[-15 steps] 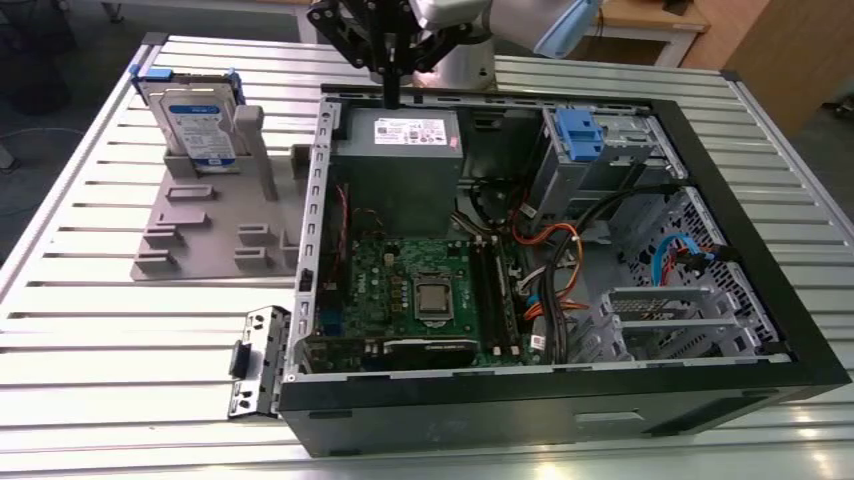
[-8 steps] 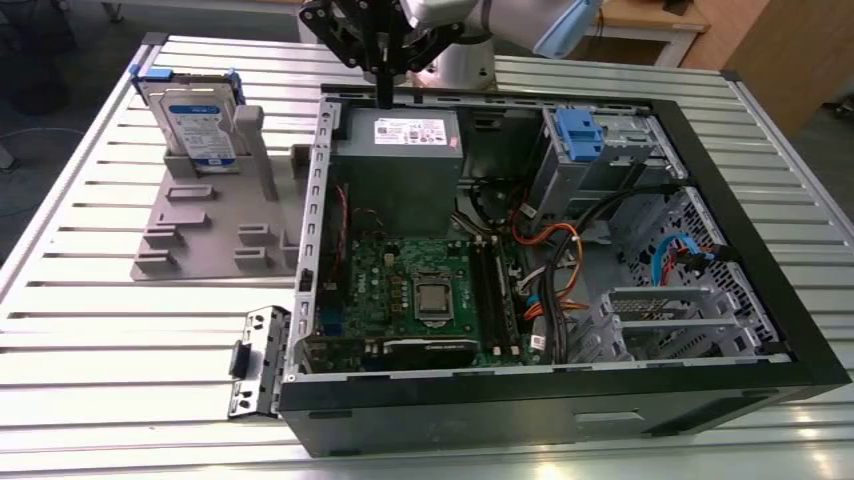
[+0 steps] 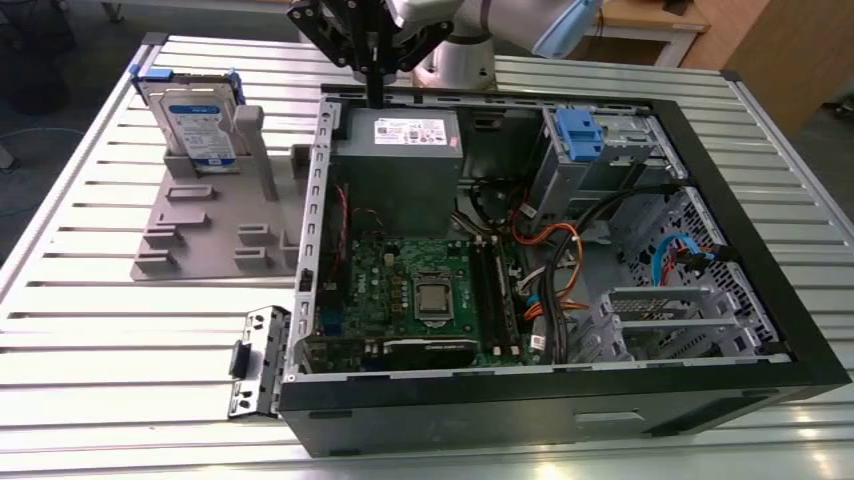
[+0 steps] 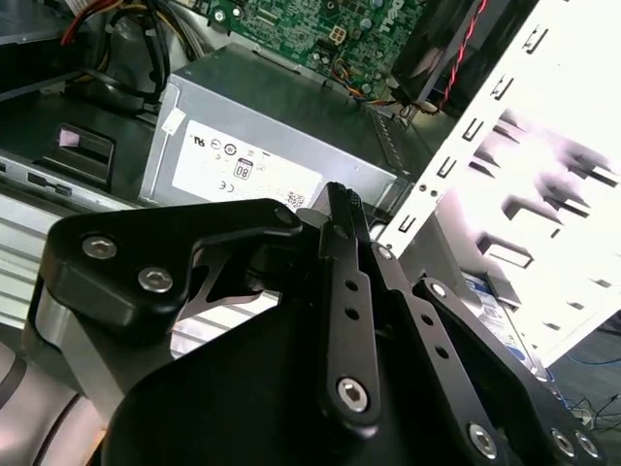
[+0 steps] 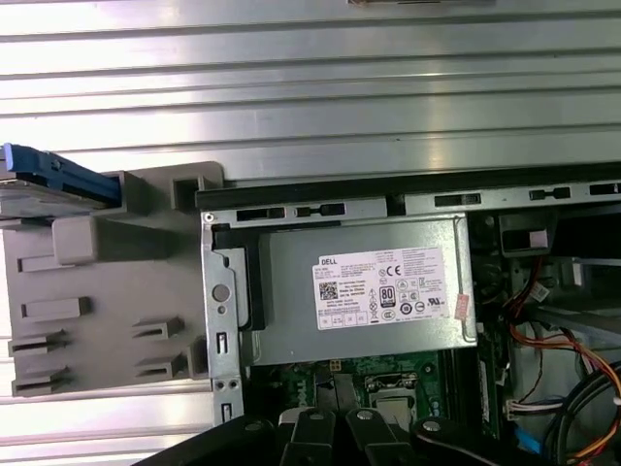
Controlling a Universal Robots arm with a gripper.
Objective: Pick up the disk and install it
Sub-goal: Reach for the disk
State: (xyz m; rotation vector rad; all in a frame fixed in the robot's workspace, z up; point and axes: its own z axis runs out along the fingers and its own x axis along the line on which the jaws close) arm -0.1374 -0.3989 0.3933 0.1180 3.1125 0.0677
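The disk (image 3: 198,118), a silver drive with a white-and-blue label in a blue bracket, stands upright in a grey holder (image 3: 200,235) on the exterior view's left. Its blue bracket edge (image 5: 58,175) shows in the first wrist view. My gripper (image 3: 378,88) hangs over the back edge of the open computer case, above the grey power supply (image 3: 396,160) and to the right of the disk. In the second wrist view its black fingers (image 4: 342,199) are pressed together with nothing between them.
The open computer case (image 3: 534,405) lies on a slatted metal table (image 3: 107,340). Inside are a green motherboard (image 3: 414,290), orange and black cables (image 3: 561,270), and a grey drive cage (image 3: 601,160) with a blue latch (image 3: 577,128). A silver bracket (image 3: 256,360) lies beside the case.
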